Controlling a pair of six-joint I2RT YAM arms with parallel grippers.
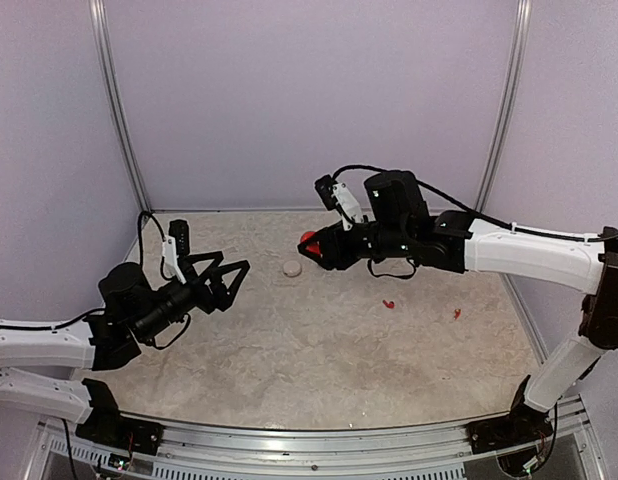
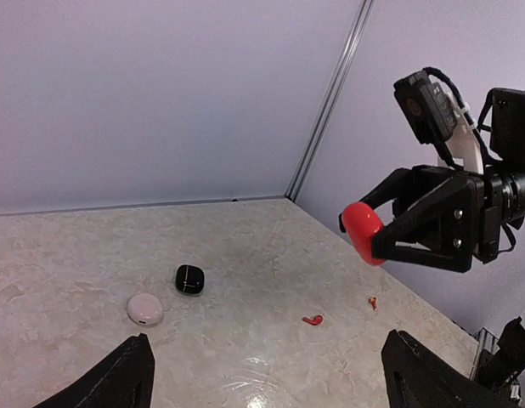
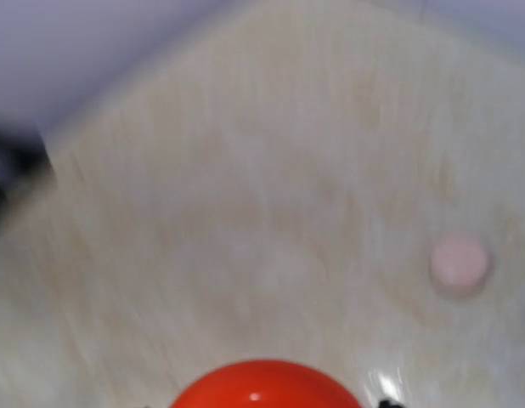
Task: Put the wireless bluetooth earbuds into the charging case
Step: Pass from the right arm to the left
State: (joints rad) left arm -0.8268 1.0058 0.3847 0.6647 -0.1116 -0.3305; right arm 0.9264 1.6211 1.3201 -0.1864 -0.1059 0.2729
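Tiny red stemmed plastic earbuds [image 1: 388,303] loose on marbled tabletop [image 1: 289,340] near right edge | right claw [image 2: 364,234] grips rounded red plastic case [image 2: 361,228] aloft | left claw [image 2: 267,357] wide, empty | we judge none inserted.

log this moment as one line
right fingers: shut on red case, in air | left fingers: open, empty | red earbuds: loose on table | pink case, black case: on table

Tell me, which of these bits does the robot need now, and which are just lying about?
In the job: red case, held in the right hand; one red earbud; another red earbud.
Lying about: pink case; black case.
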